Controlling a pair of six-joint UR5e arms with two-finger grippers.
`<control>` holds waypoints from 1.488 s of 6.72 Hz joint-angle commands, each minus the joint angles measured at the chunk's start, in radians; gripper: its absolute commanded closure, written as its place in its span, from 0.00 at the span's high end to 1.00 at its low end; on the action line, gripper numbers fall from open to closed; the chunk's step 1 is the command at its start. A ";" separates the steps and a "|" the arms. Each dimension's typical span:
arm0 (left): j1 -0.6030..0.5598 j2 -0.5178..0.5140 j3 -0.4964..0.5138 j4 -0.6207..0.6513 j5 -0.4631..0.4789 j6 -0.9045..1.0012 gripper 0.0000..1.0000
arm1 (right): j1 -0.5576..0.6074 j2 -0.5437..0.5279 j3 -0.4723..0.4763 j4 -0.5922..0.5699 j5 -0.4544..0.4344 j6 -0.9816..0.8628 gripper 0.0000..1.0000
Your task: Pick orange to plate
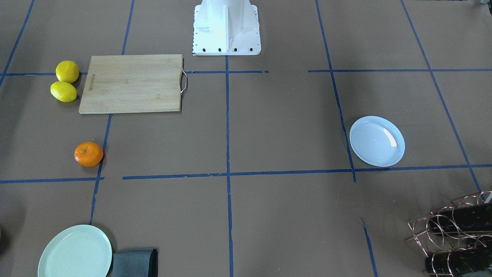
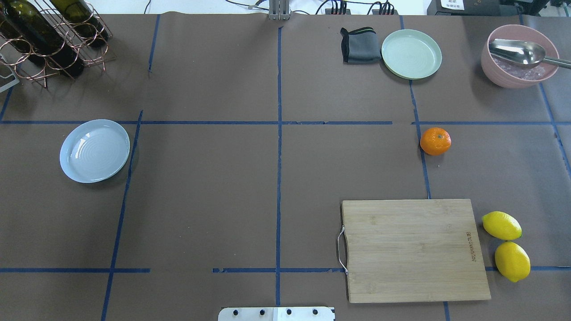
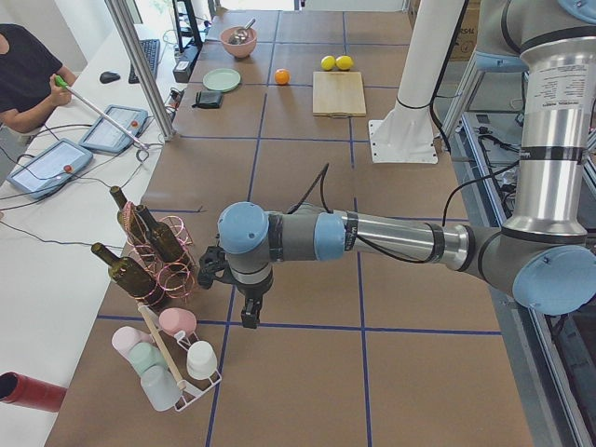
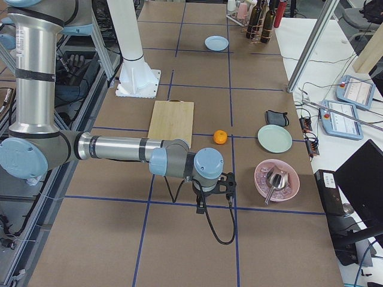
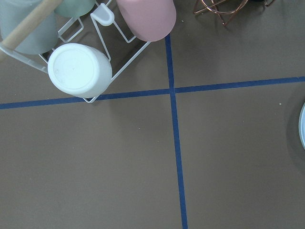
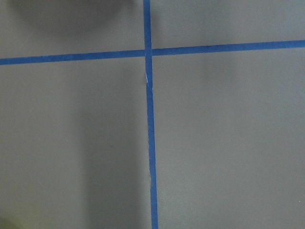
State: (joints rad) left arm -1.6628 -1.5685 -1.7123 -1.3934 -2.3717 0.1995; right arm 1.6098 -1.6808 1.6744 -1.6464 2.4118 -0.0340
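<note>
The cutting board [image 2: 412, 249] carries a small burnt-in line of lettering along its short edge opposite the metal handle. It is too fine to read in any view. No other writing can be made out on the table.

The orange [image 2: 435, 141] sits on the bare brown table past the board's long edge farthest from the robot base [image 1: 226, 27]. It is apart from the board and touches nothing, with its green stem dot facing up. The plate [image 2: 94, 150] lies well apart from the board, out beyond the handle side and across the table's centre tape line, and it holds nothing.

Two lemons [image 2: 501, 225] lie just beside the board's lettered edge, close together. Beyond the orange from the board are a mint-green plate [image 2: 411, 53] and a folded grey cloth [image 2: 360, 44] that touches its rim. A pink bowl [image 2: 517, 58] holding a metal spoon [image 2: 517, 51] is cut off by the frame's edge.

The left gripper [image 3: 250, 312] shows only in the side view, far from the board near a copper bottle rack [image 3: 154, 256]. Whether its jaws stand wide or narrow cannot be told. The right gripper [image 4: 202, 203] also shows only from the side, off the board's lemon end near the pink bowl, and its jaws are likewise impossible to judge. The right wrist view shows only tape and table. The left wrist view shows upturned cups [image 5: 78, 70] on a white wire rack, cut off at the top.
</note>
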 commanded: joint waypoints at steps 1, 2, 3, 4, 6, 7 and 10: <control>0.000 -0.001 -0.003 -0.034 0.000 0.001 1.00 | 0.001 0.009 0.004 0.002 0.001 0.009 1.00; 0.000 -0.008 -0.003 -0.041 -0.001 -0.003 1.00 | 0.001 0.013 0.005 0.003 0.001 0.072 1.00; 0.001 -0.016 -0.004 -0.044 -0.003 -0.008 1.00 | 0.001 0.018 0.013 0.005 0.003 0.077 1.00; 0.017 -0.086 0.011 -0.059 0.002 -0.011 1.00 | 0.001 0.061 0.005 0.005 0.001 0.077 1.00; 0.083 -0.114 0.002 -0.155 -0.004 -0.018 1.00 | -0.007 0.166 -0.001 0.005 0.009 0.126 1.00; 0.092 -0.113 0.023 -0.274 -0.003 -0.038 1.00 | -0.014 0.231 -0.008 0.007 0.009 0.128 1.00; 0.371 -0.099 0.150 -0.686 0.037 -0.739 1.00 | -0.076 0.254 -0.028 0.102 0.052 0.137 1.00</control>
State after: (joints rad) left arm -1.3764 -1.6718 -1.6325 -1.8832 -2.3625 -0.2820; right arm 1.5452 -1.4297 1.6466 -1.5705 2.4452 0.0971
